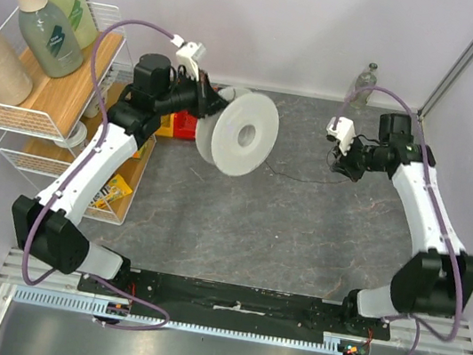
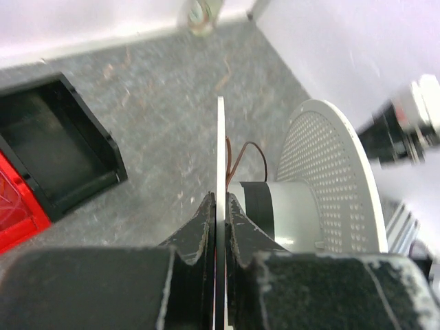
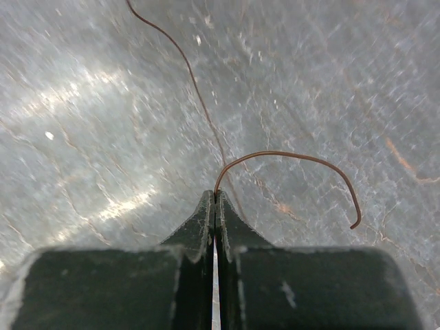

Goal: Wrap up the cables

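Observation:
A white round spool [image 1: 243, 134] is held up in the air above the grey table. My left gripper [image 1: 211, 101] is shut on its near flange; in the left wrist view the jaws [image 2: 221, 199] pinch the thin flange edge [image 2: 221, 137], with the hub [image 2: 289, 206] and a dark winding band to the right. The cable [image 1: 304, 178], a very thin dark wire, runs through the air from the spool towards my right gripper [image 1: 343, 167]. In the right wrist view that gripper [image 3: 215, 196] is shut on the brownish wire [image 3: 289, 155], whose free end curls right.
A red and black box [image 1: 182, 124] sits behind the spool by the left arm; it also shows in the left wrist view [image 2: 48, 151]. A wire rack [image 1: 12, 119] with pump bottles stands at left. A small glass bottle [image 1: 367, 77] is at the back wall. Walls close both sides.

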Robot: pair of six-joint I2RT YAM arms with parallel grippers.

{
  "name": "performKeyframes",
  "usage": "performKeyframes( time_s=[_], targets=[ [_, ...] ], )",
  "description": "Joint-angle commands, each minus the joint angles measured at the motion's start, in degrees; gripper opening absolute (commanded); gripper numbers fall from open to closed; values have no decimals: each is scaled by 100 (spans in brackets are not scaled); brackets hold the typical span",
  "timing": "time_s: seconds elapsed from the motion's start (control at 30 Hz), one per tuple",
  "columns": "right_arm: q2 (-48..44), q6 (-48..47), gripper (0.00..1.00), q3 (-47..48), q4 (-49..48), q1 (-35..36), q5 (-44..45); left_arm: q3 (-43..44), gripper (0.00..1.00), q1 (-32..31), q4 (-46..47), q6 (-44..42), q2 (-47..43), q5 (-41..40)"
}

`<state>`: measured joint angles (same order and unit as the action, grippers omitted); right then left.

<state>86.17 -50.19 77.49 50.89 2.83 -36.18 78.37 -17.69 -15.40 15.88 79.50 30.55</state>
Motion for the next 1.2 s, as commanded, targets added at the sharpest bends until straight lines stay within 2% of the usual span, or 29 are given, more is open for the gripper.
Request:
performKeyframes(
  time_s=[0.0,0.07,0.2,0.43,0.63,0.77,0.93,1.17],
  targets=[
    [-1100,993,0,-278,-430,33,-591,915,2,29,784,1469,214,-1320],
    [-1496,1055,0,-331,-457,42,-775,1267,1,20,600,1786,416,-1909],
    [-2095,1108,0,-358,-493,33,-1144,2374,2,-32,-488,2269,1101,-3341],
    [-2245,1214,0,28,-194,77,-1391,2438,2,-32,-455,2350,1445,-3836],
    [-2192,1231,0,257,-168,121,-1620,2490,2,-261,-560,1981,1726,-4566],
    [-2175,1284,0,433,-194,226,-1778,2963,2,-410,-973,1867,2156,-4847],
    [-2105,2205,0,933,-913,332,-2076,3088,2,-682,-886,1402,2455,-5049],
    [-2087,4059,0,1479,-2722,499,-2147,3088,2,-894,-728,1014,2693,-5287]
  ],
)
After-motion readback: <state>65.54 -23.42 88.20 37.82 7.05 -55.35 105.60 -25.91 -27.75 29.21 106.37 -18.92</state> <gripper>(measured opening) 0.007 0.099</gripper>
